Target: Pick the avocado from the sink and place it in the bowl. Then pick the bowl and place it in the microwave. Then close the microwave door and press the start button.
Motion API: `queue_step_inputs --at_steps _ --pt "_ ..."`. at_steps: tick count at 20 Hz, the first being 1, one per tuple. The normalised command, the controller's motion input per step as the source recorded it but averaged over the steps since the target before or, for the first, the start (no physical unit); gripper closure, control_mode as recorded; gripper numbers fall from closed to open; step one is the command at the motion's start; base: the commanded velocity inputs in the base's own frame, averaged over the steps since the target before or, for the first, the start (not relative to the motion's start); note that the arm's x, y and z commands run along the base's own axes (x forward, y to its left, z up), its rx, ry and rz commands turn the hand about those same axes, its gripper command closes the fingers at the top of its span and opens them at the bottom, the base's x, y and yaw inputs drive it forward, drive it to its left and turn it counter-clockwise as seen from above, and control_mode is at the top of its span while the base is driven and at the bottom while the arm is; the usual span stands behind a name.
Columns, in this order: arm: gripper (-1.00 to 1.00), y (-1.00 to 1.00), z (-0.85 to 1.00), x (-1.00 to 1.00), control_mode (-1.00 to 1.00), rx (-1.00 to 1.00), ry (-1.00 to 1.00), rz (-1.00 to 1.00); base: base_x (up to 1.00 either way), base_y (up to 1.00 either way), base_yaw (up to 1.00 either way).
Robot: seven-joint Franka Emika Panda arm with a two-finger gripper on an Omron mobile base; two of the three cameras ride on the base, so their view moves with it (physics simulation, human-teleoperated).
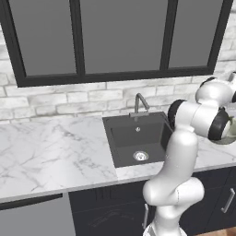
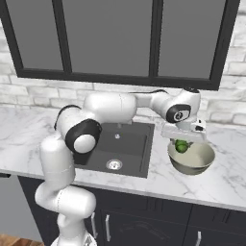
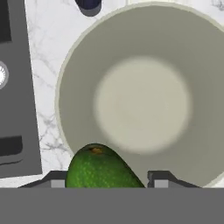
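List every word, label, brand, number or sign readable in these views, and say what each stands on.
None: no readable text on the sink, the bowl, the avocado, the gripper, the counter, the window or the cabinets.

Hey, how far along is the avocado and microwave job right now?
Done: the avocado is out of the sink. In hand: the hand holds it over the bowl, not yet released. Left: drop it, carry the bowl to the microwave, close the door, press start.
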Motion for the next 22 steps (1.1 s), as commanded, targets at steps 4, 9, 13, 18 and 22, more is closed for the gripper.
queue_step_inputs --at_steps 4,9,13,18,22 --pt "1.0 -0.32 -0.11 0.36 -1.0 -0.01 0.0 0.19 0.0 0.0 0.0" --pt "1.0 -0.04 -0.51 0.31 -1.0 -0.04 0.0 0.19 0.0 0.0 0.0" --pt "1.0 -0.01 -0.64 0.13 -1.0 -0.04 0.0 0.16 0.0 0.0 0.0" --pt "1.0 -0.02 -0.61 0.03 -1.0 -0.01 0.0 0.13 0.0 0.0 0.0" --pt "-1.0 -0.01 -0.41 0.0 -1.0 0.0 0.01 0.09 0.0 0.0 0.0"
